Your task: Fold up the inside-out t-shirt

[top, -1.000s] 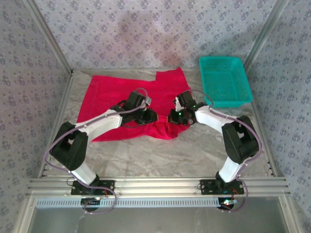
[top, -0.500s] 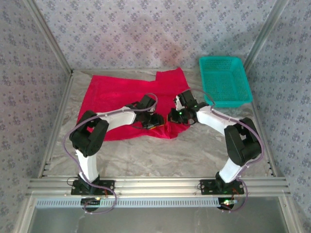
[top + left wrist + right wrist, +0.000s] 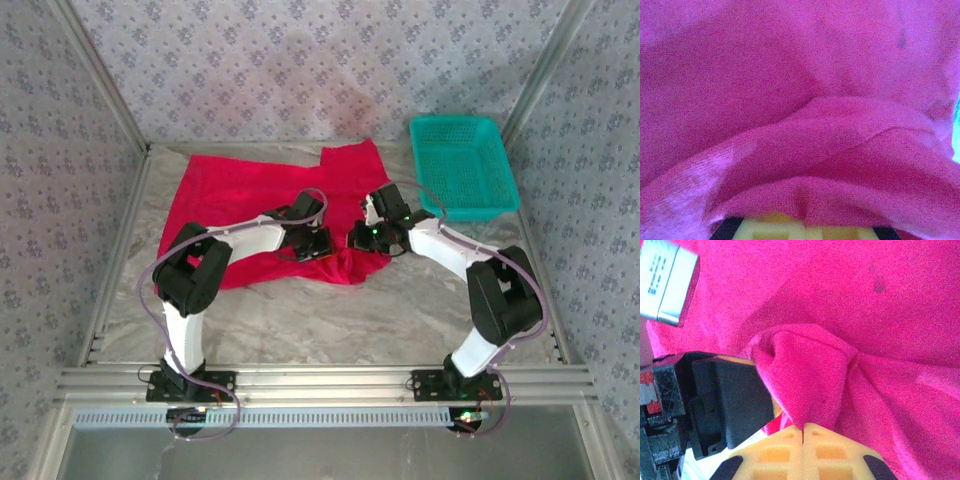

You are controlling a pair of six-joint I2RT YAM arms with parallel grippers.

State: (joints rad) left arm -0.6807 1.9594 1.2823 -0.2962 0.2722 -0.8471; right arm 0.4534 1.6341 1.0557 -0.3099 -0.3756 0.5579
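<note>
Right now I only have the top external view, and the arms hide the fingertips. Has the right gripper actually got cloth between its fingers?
Observer: Yes. In the right wrist view the right gripper is shut on a bunched fold of the t-shirt.
Operator: And the left one?
Observer: In the left wrist view the left gripper is shut too. Red cloth puckers right at its yellow tips and drapes over them, so it looks pinched.
</note>
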